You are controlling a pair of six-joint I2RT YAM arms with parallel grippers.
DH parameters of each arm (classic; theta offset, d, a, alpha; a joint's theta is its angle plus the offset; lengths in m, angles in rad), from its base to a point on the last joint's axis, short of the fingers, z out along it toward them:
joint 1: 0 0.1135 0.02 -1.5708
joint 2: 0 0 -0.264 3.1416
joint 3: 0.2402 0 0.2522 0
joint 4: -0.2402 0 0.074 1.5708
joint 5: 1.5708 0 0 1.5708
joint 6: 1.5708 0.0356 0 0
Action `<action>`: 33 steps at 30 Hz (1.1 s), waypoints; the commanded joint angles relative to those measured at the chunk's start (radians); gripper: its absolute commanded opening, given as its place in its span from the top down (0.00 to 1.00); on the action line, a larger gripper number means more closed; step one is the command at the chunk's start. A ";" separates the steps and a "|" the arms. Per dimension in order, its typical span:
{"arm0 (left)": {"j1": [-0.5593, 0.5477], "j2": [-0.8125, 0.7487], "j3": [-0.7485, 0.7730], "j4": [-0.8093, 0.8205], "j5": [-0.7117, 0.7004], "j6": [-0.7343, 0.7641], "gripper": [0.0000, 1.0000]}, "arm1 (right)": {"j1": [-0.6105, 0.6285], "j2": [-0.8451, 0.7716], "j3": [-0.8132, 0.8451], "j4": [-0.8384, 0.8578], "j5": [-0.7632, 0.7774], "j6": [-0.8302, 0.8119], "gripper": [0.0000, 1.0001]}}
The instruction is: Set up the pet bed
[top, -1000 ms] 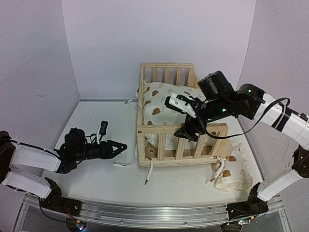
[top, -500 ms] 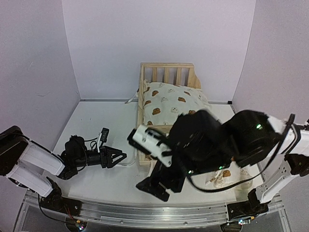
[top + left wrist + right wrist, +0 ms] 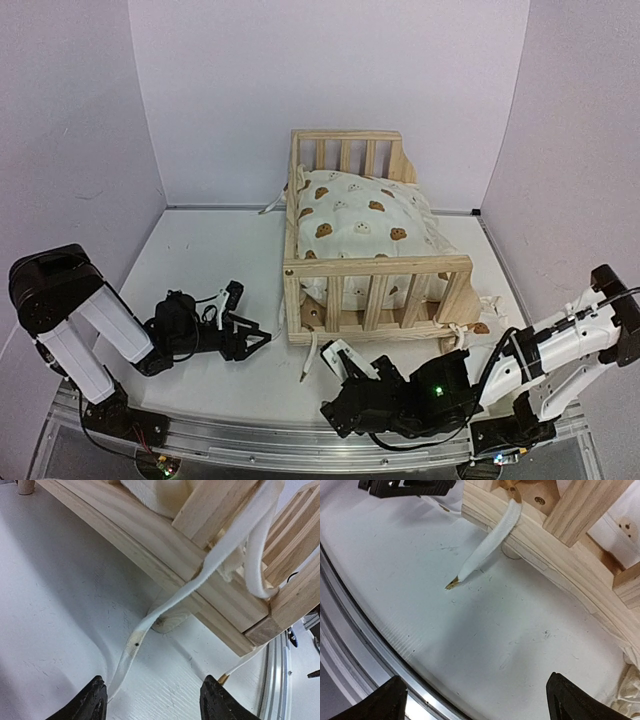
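Left fingers (image 3: pixel 255 342): parted to a middling gap and holding nothing. A white tie (image 3: pixel 134 647) lies on the worktop and runs in between them.
Right fingers (image 3: pixel 342 358): spread wide and empty, low over the near edge of the worktop.
Pet bed (image 3: pixel 375 266) from the left fingers: just ahead and untouched, with its near corner and one round foot closest.
Pet bed from the right fingers: ahead, its near slatted rail facing them. A second tie (image 3: pixel 487 550) hangs from the base, its frayed end on the worktop in front of them.
Worktop (image 3: pixel 200 260): white and lightly scuffed, with a metal rail (image 3: pixel 250 435) along the edge behind both pairs of fingers.
Room: plain pale walls (image 3: pixel 330 70) beyond the bed and to either side.
Bed's look: light pine with a plank base, standing upright on its feet. A cream bear-print cushion (image 3: pixel 350 215) fills it, lying lower than the top rails.
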 commanded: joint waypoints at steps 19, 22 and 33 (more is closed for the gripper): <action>-0.252 0.138 0.209 -0.397 -0.723 0.005 0.69 | -0.114 0.183 -0.177 0.897 0.139 -0.040 0.09; -0.280 0.115 0.218 -0.509 -0.755 -0.022 0.86 | -0.127 0.227 -0.152 0.898 0.140 -0.029 0.10; -0.335 -0.167 0.109 -0.569 -0.540 -0.141 1.00 | -0.157 0.370 -0.065 0.908 0.198 -0.020 0.33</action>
